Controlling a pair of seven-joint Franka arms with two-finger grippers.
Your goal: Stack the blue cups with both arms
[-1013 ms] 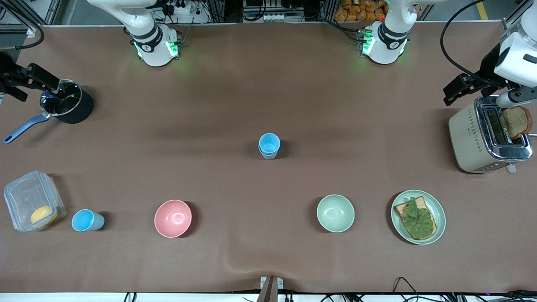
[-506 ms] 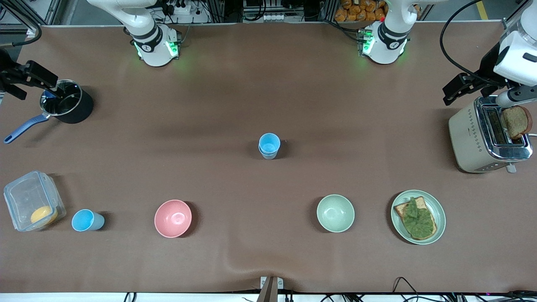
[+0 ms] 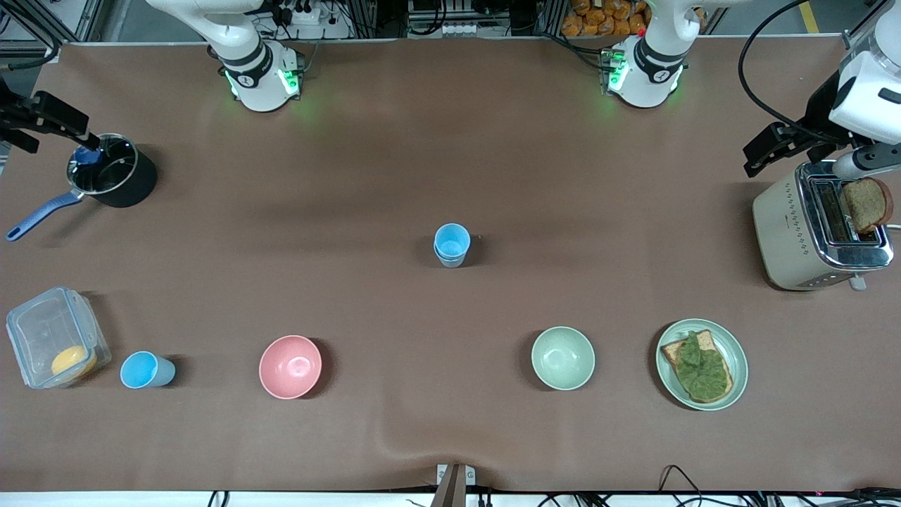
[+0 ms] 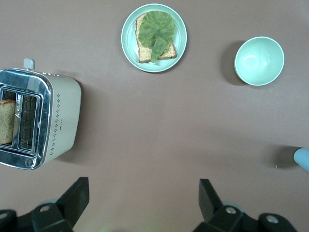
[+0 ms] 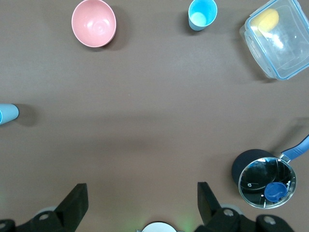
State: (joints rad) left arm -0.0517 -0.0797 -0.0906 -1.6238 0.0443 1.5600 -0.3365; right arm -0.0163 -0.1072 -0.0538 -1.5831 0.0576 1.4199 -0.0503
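Standing by: I am holding both arms back at the ends of the surface, neither one reaching for a cup.

Left end effector [image 4: 140,203]: I am hanging it, spread wide and gripping nothing, up beside the toaster [image 3: 820,232] at the left arm's end of the surface; a bread slice [image 3: 866,204] is sticking out of the toaster's slot.

Right end effector [image 5: 140,203]: I am keeping it wide open and empty too, up by the black pot [image 3: 112,179] at the right arm's end.

Stacked cups [image 3: 451,244]: two blue cups are sitting nested, upright, farther from the front camera than the pink bowl [image 3: 290,366] and toward the left arm's end from it.

Lone cup [image 3: 144,370]: a third blue cup is standing upright level with the pink bowl, between it and the clear lidded box [image 3: 53,345].

Pale green bowl [image 3: 562,358]: level with the pink bowl, toward the left arm's end, with the plate of toast and greens [image 3: 702,364] past it.

Step in hand: I am judging one stacking as done and a fresh reach as not yet begun.

Next move: I am expecting the right arm to go for the lone cup; standing upright, it is calling for a grasp across its wall, a lift, then a carry over the nested pair, lined up mouth to mouth before release.
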